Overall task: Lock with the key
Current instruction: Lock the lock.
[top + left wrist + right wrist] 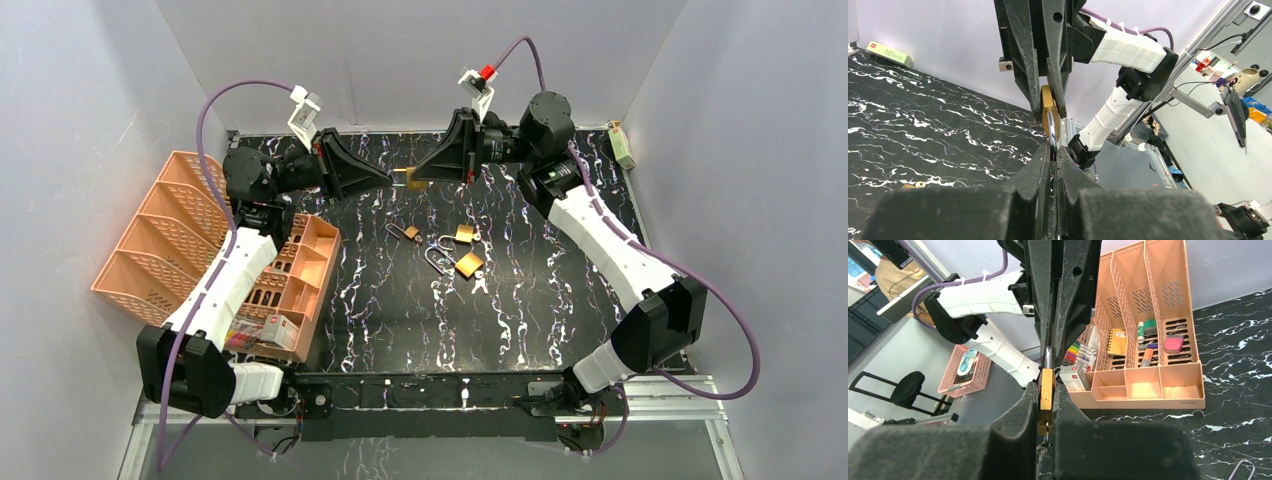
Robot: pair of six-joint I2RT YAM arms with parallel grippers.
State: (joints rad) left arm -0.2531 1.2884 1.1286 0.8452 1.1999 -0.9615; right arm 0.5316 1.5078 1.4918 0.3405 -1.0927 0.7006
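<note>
Item: two-arm lock-closing set-up, seen mid-task. Black marbled table (560,300), carrying an orange desk organiser (160,240) at its left edge and several spare brass padlocks (468,264) lying loose near the centre, well apart from the work. Left gripper (383,178) and right gripper (428,172) meet nose to nose in the air above the far part of the table. Brass padlock (1046,390), the working piece, is off the table and clamped by its body in the right jaws. Its silver shackle (1048,356) runs up into the left jaws, which are closed tight on it. A small metal piece (1046,432) hangs below the body, possibly the key; too dark to be sure. Step in hand, by my reading: the lock is held between both arms for closing. Next move calls for a straight push of the shackle along its own line into the body, the right arm bracing without twist, then a turn of the key.
</note>
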